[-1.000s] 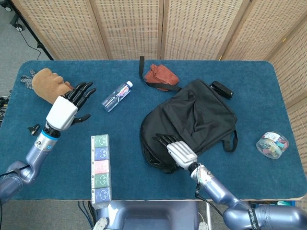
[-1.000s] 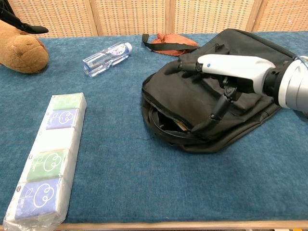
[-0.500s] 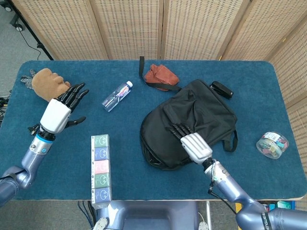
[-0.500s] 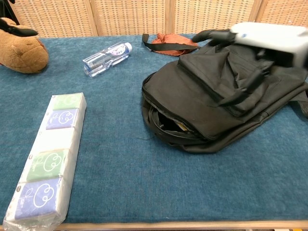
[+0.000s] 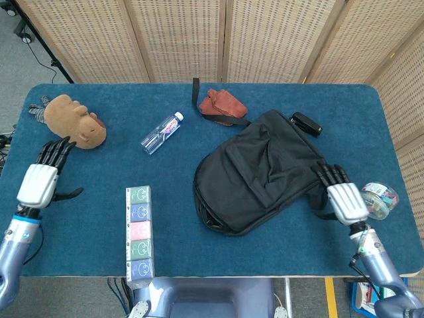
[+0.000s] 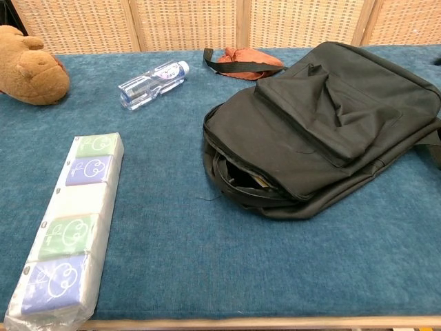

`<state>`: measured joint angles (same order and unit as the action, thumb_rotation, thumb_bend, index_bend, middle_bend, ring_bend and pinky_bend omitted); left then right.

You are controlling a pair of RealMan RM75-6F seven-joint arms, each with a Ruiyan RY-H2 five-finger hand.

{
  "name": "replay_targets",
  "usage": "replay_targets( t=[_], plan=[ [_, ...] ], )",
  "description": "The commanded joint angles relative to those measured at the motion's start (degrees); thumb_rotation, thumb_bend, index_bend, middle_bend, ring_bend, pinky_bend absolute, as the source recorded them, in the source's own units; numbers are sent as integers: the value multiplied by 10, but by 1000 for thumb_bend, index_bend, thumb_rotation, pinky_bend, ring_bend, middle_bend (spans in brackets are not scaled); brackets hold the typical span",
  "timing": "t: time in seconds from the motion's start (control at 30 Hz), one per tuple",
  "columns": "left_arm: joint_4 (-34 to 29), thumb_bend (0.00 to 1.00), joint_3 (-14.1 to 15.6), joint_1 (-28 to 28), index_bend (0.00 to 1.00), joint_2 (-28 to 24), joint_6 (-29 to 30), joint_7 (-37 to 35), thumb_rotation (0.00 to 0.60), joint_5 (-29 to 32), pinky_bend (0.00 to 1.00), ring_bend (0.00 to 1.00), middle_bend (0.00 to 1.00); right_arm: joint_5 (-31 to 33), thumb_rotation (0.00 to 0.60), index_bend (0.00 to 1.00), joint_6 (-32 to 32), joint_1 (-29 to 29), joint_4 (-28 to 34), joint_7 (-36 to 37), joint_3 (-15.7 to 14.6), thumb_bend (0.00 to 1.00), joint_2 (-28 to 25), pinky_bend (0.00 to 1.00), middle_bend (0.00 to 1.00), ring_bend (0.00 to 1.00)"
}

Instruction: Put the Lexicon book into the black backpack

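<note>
The black backpack (image 5: 258, 169) lies flat on the blue table (image 5: 165, 212), its mouth facing the near left; it also fills the right of the chest view (image 6: 324, 124). Inside the open mouth a pale edge of something (image 6: 258, 181) shows; I cannot read it as the Lexicon book. My right hand (image 5: 343, 197) hovers at the backpack's right side near its strap, fingers spread, holding nothing. My left hand (image 5: 41, 180) is at the table's left edge, fingers apart and empty. Neither hand shows in the chest view.
A row of tissue packs (image 5: 138, 232) lies near the front left. A water bottle (image 5: 161, 132), a brown plush toy (image 5: 73, 119), a rust-red pouch (image 5: 222, 104), a small black case (image 5: 307, 124) and a clear tub of clips (image 5: 377, 199) are spread around.
My right hand left the backpack's top and swung right, off to the bag's right side. My left hand drew back toward the left edge of the table.
</note>
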<state>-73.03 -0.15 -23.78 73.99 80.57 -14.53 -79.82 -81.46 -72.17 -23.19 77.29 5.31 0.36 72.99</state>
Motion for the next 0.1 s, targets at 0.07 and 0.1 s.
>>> replay_targets(
  t=[0.07, 0.1],
  plan=[
    [-55, 0, 12, 42, 0, -35, -15, -12, 600, 31, 0, 0, 0, -6, 600, 0, -38, 53, -74, 57, -18, 0, 23, 0, 0, 0],
    [-62, 0, 14, 51, 0, -40, -15, -14, 600, 37, 0, 0, 0, -4, 600, 0, -46, 61, -81, 63, -17, 0, 25, 0, 0, 0]
  ],
)
